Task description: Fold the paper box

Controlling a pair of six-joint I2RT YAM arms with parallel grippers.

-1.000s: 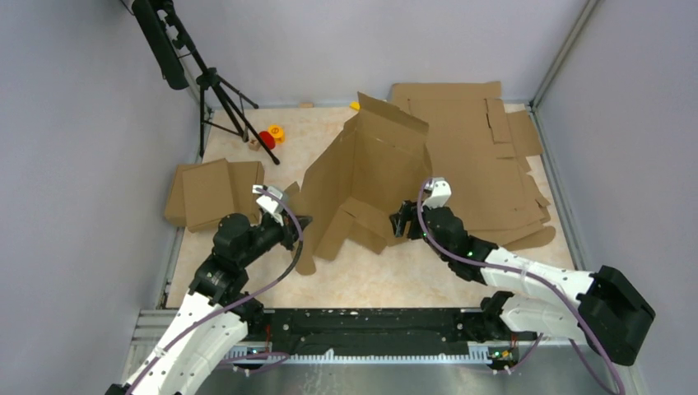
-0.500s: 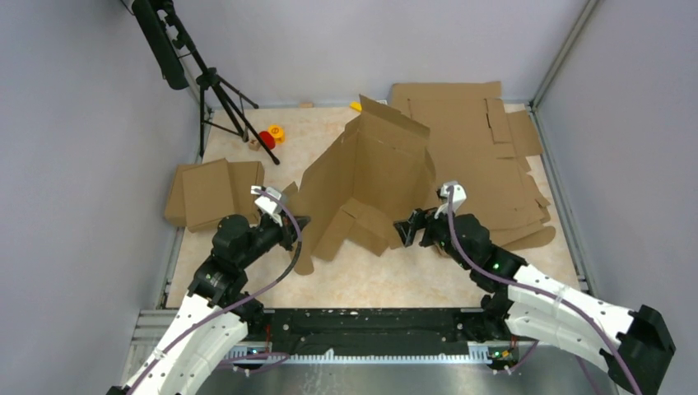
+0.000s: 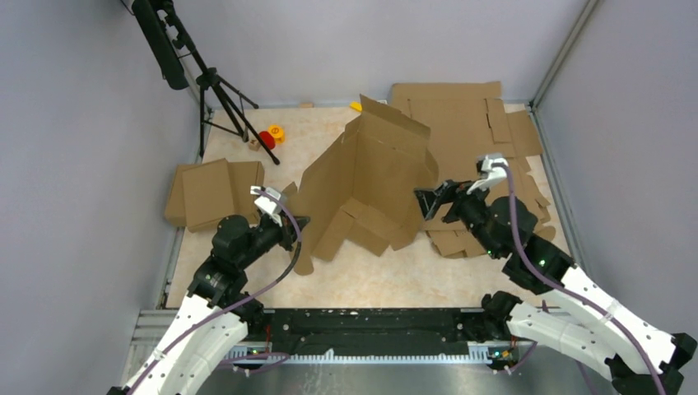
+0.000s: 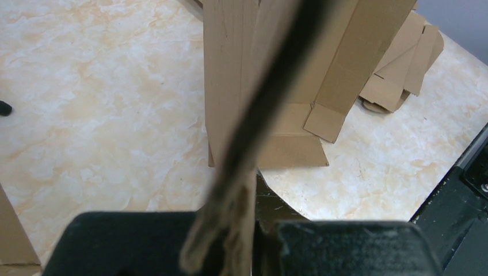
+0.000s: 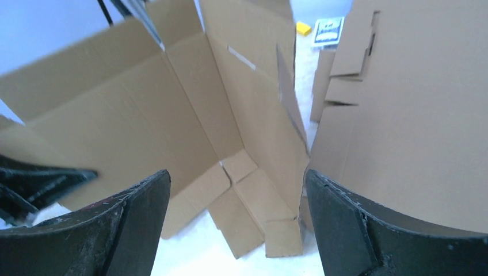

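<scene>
Brown paper box (image 3: pixel 370 173), cream marbled table (image 3: pixel 370 280), grey walls (image 3: pixel 329 41)

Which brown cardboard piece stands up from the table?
The paper box in the middle: its panels rise, while the sheet pile at right and the smaller pieces at left lie flat.

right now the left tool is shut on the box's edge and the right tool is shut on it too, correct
Not quite. The left tool is shut on the box edge, but the right tool is open, not shut on it. The right wrist view shows its jaws spread wide with nothing gripped between them, the box standing beyond.
</scene>
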